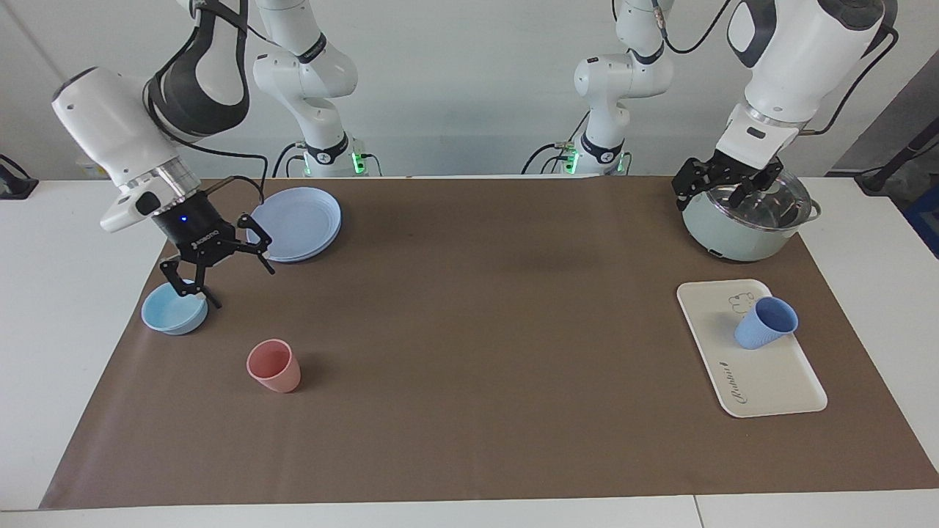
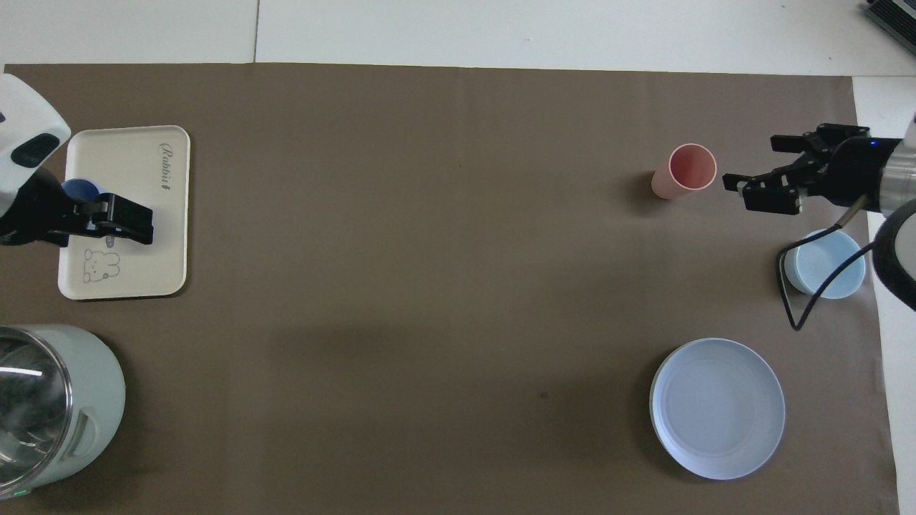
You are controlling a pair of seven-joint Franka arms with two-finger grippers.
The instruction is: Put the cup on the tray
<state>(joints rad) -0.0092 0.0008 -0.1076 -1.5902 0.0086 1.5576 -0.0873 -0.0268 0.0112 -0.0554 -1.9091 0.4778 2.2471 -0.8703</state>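
Note:
The periwinkle-blue cup (image 1: pixel 765 324) stands on the cream tray (image 1: pixel 770 378), near the bear drawing at the tray's end nearer the robots. In the overhead view only a bit of the cup (image 2: pixel 77 191) shows on the tray (image 2: pixel 147 247), because my raised left gripper (image 2: pixel 132 223) covers it. In the facing view my left gripper (image 1: pixel 715 187) is open and empty, up in the air near the tray. My right gripper (image 1: pixel 220 275) is open and empty, raised over the mat near the pink tumbler; it also shows in the overhead view (image 2: pixel 762 168).
A pink tumbler (image 1: pixel 273 365) (image 2: pixel 683 172) stands toward the right arm's end. A light-blue bowl (image 1: pixel 174 312) (image 2: pixel 823 265) and a round blue plate (image 1: pixel 293 224) (image 2: pixel 715 408) lie there too. A pale green pot with a glass lid (image 1: pixel 733 227) (image 2: pixel 57 400) stands nearer the robots than the tray.

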